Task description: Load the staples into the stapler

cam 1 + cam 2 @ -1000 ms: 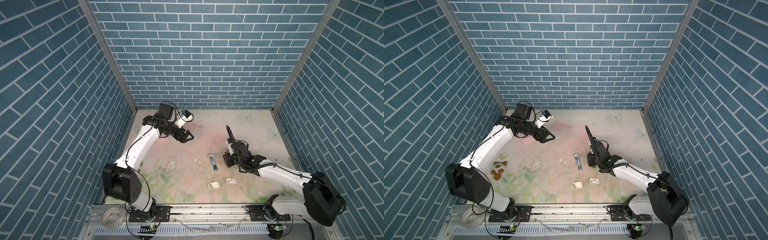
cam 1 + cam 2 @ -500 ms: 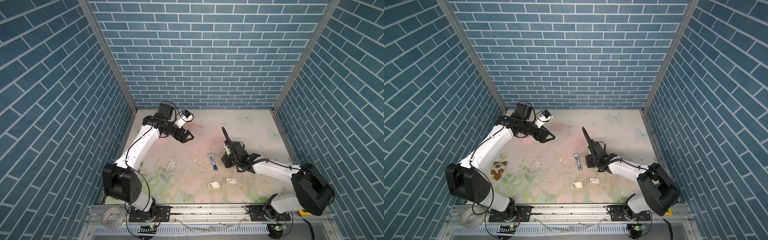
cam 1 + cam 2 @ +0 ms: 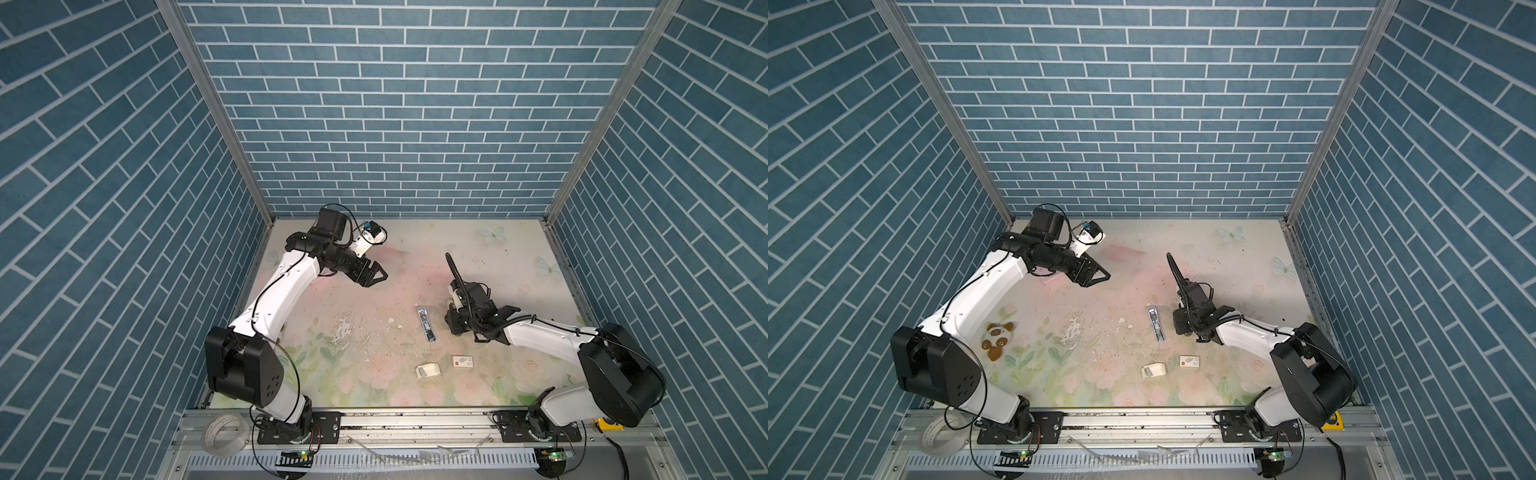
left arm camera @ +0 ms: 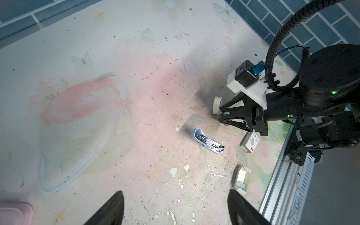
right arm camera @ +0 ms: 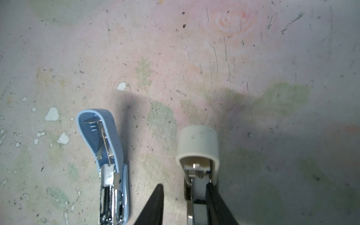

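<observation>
Item one, the right end effector [image 5: 184,185]: we find its jaws partway together astride a cream-capped device [image 5: 198,144] with metal works inside, perhaps a second small stapler. One finger lies against it and a gap shows beside the other, so we cannot tell whether it is clamped. Item two, just beside it on the table [image 5: 194,58]: the blue stapler [image 5: 109,155], folded open with its steel channel bare and facing up. Item three, nearer the front rail and apart from both: the staples [image 4: 240,185], a short grey strip in a small white cardboard tray [image 4: 243,173], with a white sleeve [image 4: 251,143] bearing a red mark near the tray. We judge the strip light, slick, stiff along its length, yet brittle at its joints. We would take it gently across its long sides near the middle, since a hard pinch or a hold at one end could snap it; the tray looks light enough to skid. Item four, well apart toward the back left: the left end effector [image 3: 376,274], jaws wide apart, holding nothing, above the table.
</observation>
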